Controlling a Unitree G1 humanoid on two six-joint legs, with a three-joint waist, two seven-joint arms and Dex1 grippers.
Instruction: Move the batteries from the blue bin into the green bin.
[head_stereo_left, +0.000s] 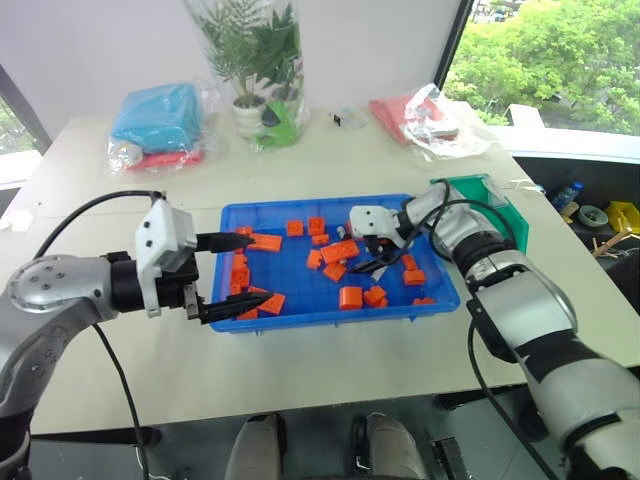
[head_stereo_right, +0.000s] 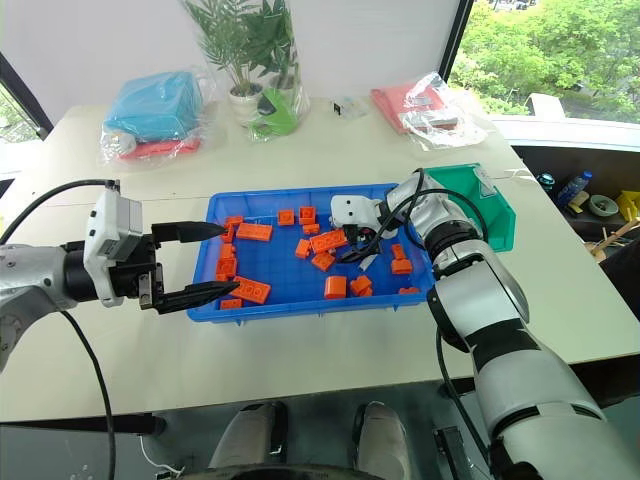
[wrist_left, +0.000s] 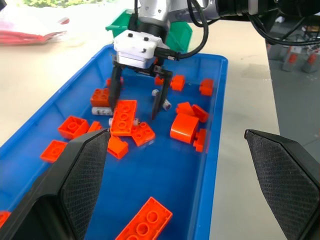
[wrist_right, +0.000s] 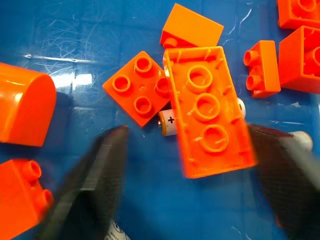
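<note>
**Reaching for a half-buried battery**

My right pincer (wrist_left: 136, 99) hangs tip-down inside the blue bin (head_stereo_left: 440, 300), fingers spread, nothing between them. Its fingers straddle a long orange block (wrist_right: 210, 110) lying studs-down. A battery (wrist_right: 168, 123) lies under that block, 1 end poking out beside a square orange block (wrist_right: 140, 87).

Step in hand, as I judge it: the pick. The next move calls for getting the fingers onto the cylinder, not the block over it, perhaps nudging the block aside first.

My left pincer (head_stereo_left: 232, 275) waits wide and empty at the bin's left rim. The green bin (head_stereo_left: 490, 195) sits just past the blue bin's right end.

Writing: a "+" on the battery's end; nothing else legible.
</note>
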